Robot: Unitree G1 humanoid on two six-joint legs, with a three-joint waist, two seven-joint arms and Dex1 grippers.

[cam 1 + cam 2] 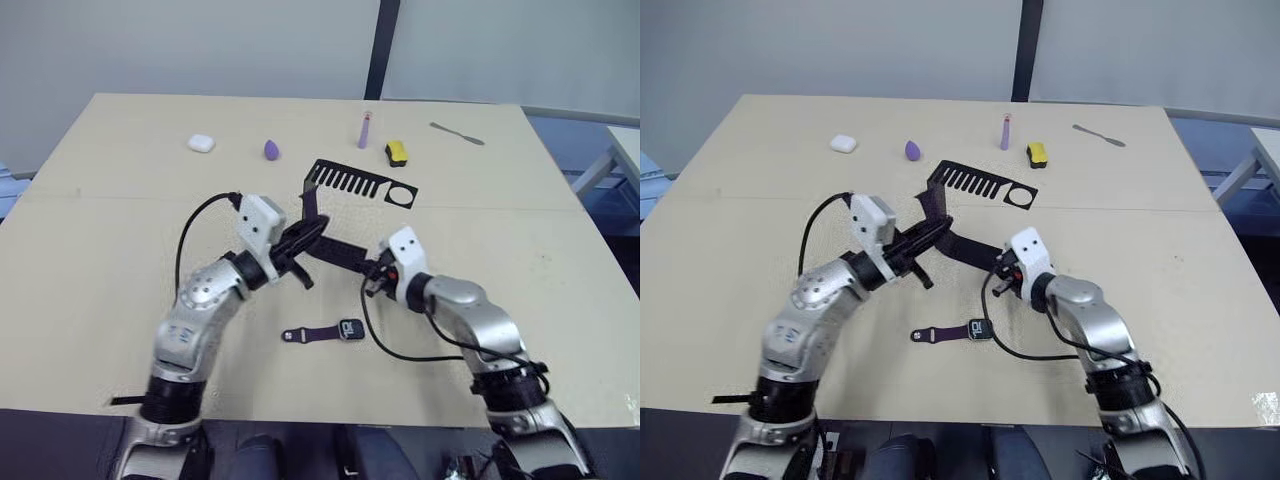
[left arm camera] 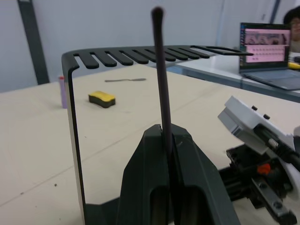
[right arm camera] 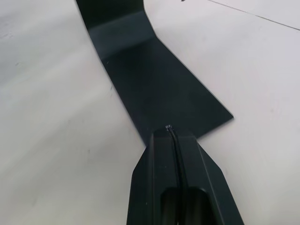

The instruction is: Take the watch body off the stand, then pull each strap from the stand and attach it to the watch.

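Stand: thin black sheet metal, smooth w/ slight sheen. Strap in left gripper: dark, matt, rubbery-looking. Both grippers: black matt plastic fingers; right gripper same. Tabletop: beige, matt, smooth. Watch body at 6 o'clock of stand: glossy screen.

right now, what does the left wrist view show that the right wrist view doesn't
Left wrist view alone: the left gripper shut on a dark strap that rises upright between its fingers, the stand's slotted top plate, the yellow-and-black object, the lilac tube, a grey tool, a laptop on another table, and the right gripper's body.

Right wrist view alone: the right gripper, shut, at the corner of the stand's flat base foot.

Shared: the black stand and the beige table.
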